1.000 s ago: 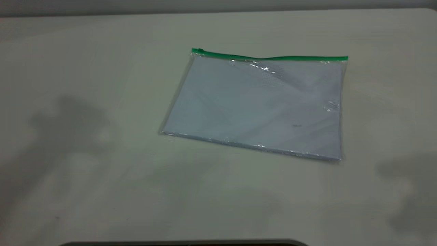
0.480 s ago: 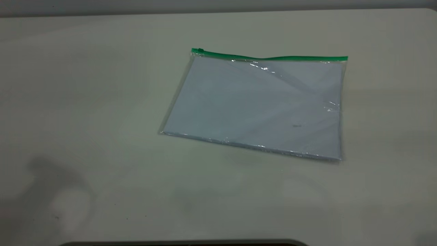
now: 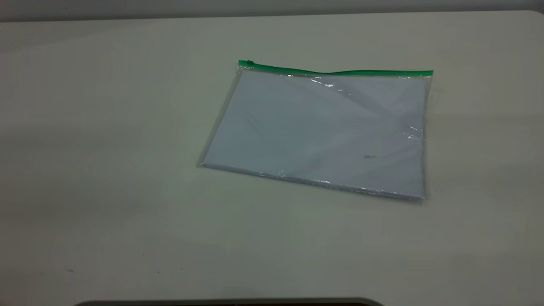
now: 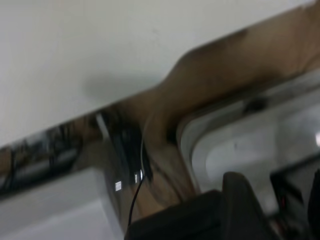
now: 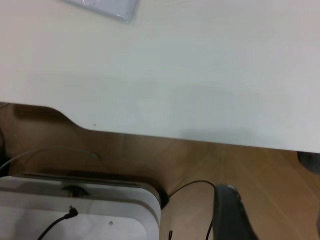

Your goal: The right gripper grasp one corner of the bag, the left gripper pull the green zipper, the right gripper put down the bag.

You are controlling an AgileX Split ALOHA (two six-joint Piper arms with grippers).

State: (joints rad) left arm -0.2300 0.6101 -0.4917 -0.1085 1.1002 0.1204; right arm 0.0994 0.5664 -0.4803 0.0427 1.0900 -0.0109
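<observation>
The bag, a clear flat pouch with white sheets inside, lies flat on the table, right of centre. The green zipper runs along its far edge, and the small slider tab sits at the left end. Neither arm appears in the exterior view. My left gripper hangs open past the table's edge, over the floor, holding nothing. My right gripper is also open and off the table, with one corner of the bag far from it.
The wrist views show the table's edge with a curved notch, a wooden floor, white equipment boxes and loose cables below. A dark rim runs along the near edge in the exterior view.
The arm shadows on the table at the left and right have slid toward the near edge and gone. The bag has not moved.
</observation>
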